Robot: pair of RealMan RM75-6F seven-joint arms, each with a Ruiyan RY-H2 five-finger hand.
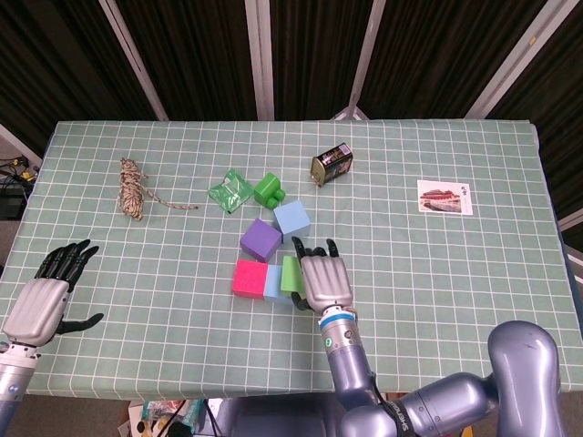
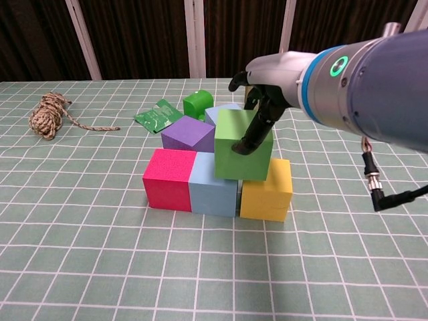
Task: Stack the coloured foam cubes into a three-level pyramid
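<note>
A pink cube (image 2: 170, 179), a blue cube (image 2: 214, 189) and a yellow cube (image 2: 266, 189) stand in a row on the table. My right hand (image 2: 264, 100) grips a green cube (image 2: 244, 144) from above, slightly tilted over the seam between blue and yellow; whether it rests on them I cannot tell. In the head view the right hand (image 1: 321, 278) hides the yellow cube and part of the green cube (image 1: 290, 273). A purple cube (image 2: 189, 136) and a light blue cube (image 1: 291, 219) sit just behind the row. My left hand (image 1: 41, 300) hovers empty, fingers apart, at the front left.
A small green block (image 1: 269, 188) and a green packet (image 1: 230, 191) lie behind the cubes. Further back stands a tin can (image 1: 332, 165). A coil of rope (image 1: 135, 188) lies at the left and a picture card (image 1: 444, 197) at the right.
</note>
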